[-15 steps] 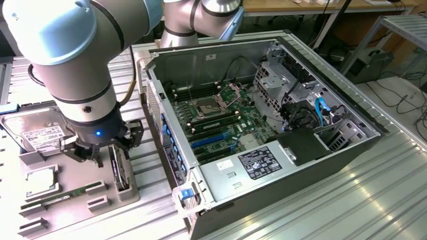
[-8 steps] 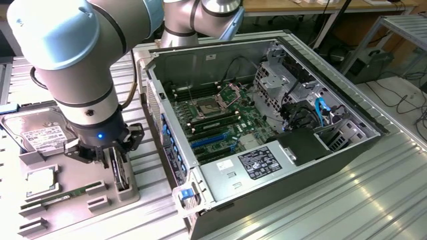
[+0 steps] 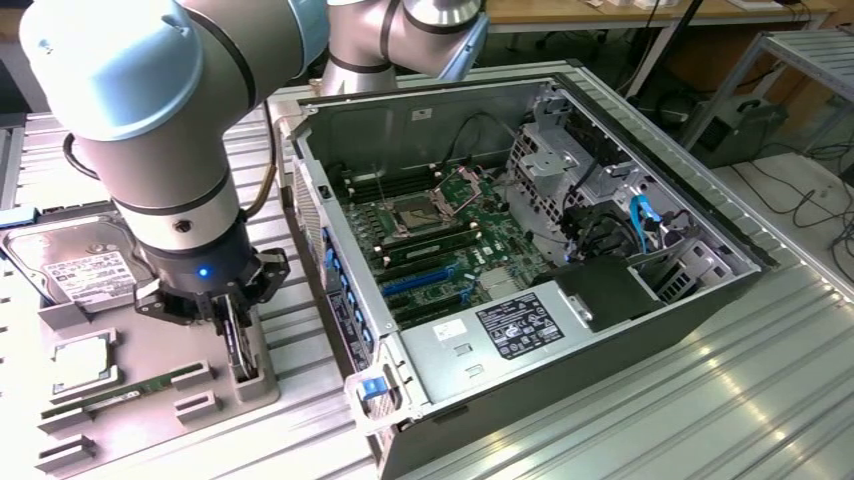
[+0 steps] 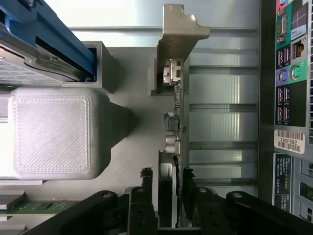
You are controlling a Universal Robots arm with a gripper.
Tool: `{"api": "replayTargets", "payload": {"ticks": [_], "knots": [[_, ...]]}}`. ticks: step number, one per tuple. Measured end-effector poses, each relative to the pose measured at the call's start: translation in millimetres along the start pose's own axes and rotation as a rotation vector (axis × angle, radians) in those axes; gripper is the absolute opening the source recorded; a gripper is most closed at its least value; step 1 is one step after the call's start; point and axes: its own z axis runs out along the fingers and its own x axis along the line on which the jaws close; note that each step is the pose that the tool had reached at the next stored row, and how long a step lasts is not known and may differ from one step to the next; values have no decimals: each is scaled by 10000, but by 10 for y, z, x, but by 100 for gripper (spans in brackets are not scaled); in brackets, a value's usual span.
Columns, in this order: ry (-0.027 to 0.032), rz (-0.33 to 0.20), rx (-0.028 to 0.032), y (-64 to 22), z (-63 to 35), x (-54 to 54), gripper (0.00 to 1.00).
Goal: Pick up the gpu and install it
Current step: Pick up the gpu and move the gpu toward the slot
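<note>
On the ribbed metal table (image 3: 747,400), beside the open computer case (image 3: 387,130), we see the gpu (image 4: 172,122) standing on edge in a slot of the grey holder (image 3: 167,350), which we take to leave both faces free for grasping. The pincer (image 4: 167,172) straddles it, jaws narrow with a sliver of gap on one side, so we judge it not yet clamped.

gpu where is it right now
On the exterior view's left, the gpu stands on edge in the gray tray, directly under the gripper, beside the open computer case.
</note>
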Motion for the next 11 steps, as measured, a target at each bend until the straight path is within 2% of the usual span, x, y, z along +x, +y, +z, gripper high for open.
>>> {"api": "replayTargets", "payload": {"ticks": [1, 11], "knots": [[1, 0, 1, 0, 0, 0, 28], [0, 0, 0, 0, 2, -2, 27]]}}
